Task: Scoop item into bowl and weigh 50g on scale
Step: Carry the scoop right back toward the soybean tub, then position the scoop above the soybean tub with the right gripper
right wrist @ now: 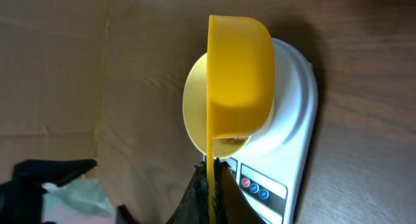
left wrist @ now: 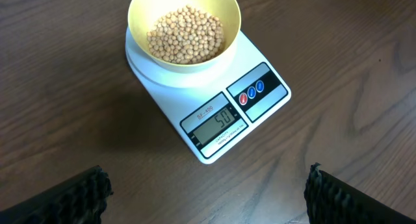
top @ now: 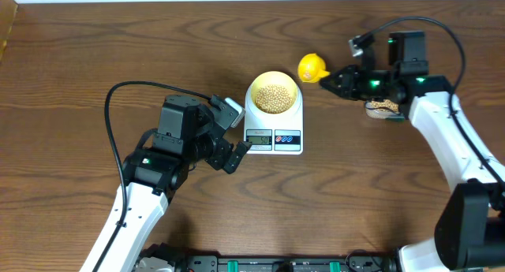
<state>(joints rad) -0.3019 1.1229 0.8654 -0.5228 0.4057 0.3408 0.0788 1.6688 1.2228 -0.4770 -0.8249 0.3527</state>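
While the left tool [top: 239, 136] hovers just off the scale's [top: 293, 124] front left corner, its fingers [left wrist: 81, 195] are spread wide with nothing between them. The scale rests on the wooden surface [top: 79, 59], and its display [left wrist: 218, 128] reads 50. On the scale's platform sits the bowl [left wrist: 229, 19], holding a heap of beans [left wrist: 185, 34]. Beyond the scale's far right corner, the right tool [top: 338, 79] is clamped tight on the handle of a yellow scoop [top: 313, 67], which is tipped on its side just beside the bowl's rim.
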